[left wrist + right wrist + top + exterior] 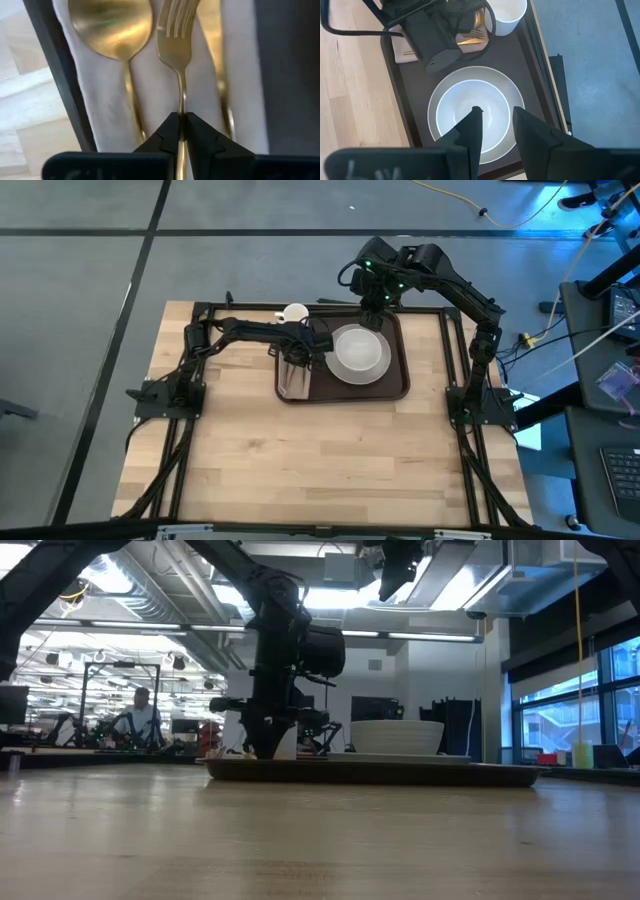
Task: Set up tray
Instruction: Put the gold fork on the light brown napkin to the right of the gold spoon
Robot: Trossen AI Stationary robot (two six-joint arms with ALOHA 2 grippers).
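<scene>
The dark brown tray [396,376] lies at the middle of the table's far edge with a white bowl [360,352] on a plate in its middle. A pale napkin [105,100] lies along the tray's left side. On the napkin lie a gold spoon [111,25], a gold fork [175,35] and a gold knife [215,30]. My left gripper [181,116] points down over the napkin and is shut on the fork. My right gripper [497,117] hangs open high above the bowl, holding nothing. My left gripper pinches the fork's handle [182,100] between its two fingertips [169,125], a little below the tines. The fingers come from above, pointing steeply down, one on each side of the thin handle. Whether the fork is clear of the napkin, I cannot tell.
A white cup [295,313] stands at the tray's far left corner. Bare wooden tabletop [300,460] stretches between the tray and the near edge. A person [140,715] sits far off in the room behind.
</scene>
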